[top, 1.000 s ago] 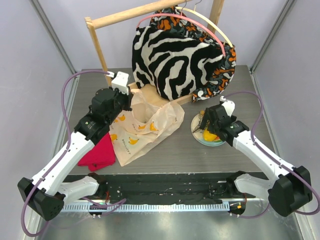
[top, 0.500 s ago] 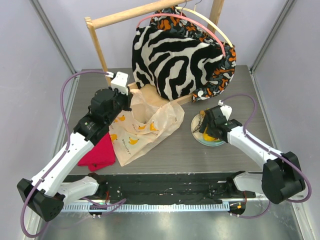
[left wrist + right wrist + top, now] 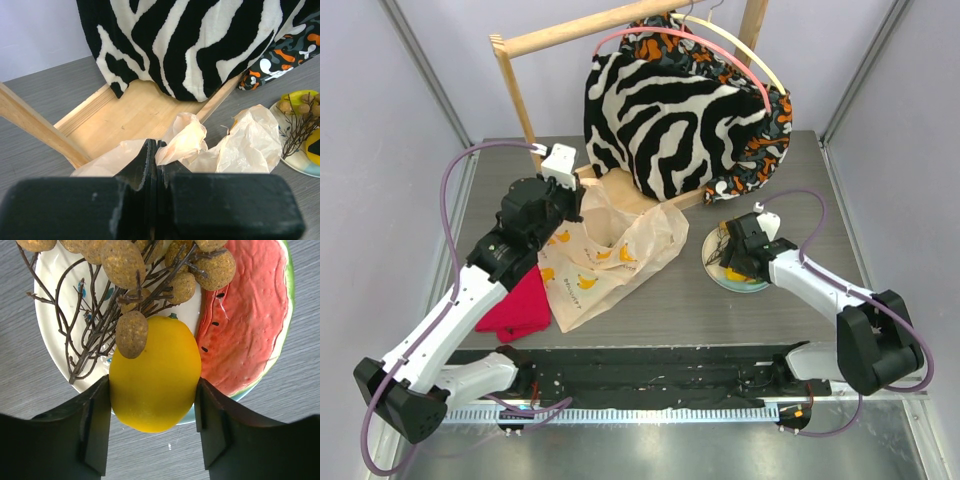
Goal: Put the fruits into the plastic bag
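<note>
The plastic bag [image 3: 610, 250] lies crumpled mid-table, cream with banana prints. My left gripper [image 3: 578, 200] is shut on a bunched edge of the bag [image 3: 182, 142] and holds it up; the fingers [image 3: 147, 160] are pressed together on the film. On the white-and-blue plate [image 3: 708, 250] lie a yellow lemon [image 3: 155, 375], brownish grapes [image 3: 125, 270] on dark stems and a red watermelon slice [image 3: 245, 315]. My right gripper [image 3: 152, 415] is down on the plate [image 3: 55, 300], its two fingers touching both sides of the lemon, which still rests on the plate.
A wooden clothes rack [image 3: 520, 90] stands at the back with a zebra-striped garment [image 3: 670, 120] hanging on it. A red cloth [image 3: 520, 305] lies left of the bag. The rack's wooden base [image 3: 135, 110] is just behind the bag.
My right gripper has moved down over the plate and now brackets the lemon. The left arm and the bag have not moved.
</note>
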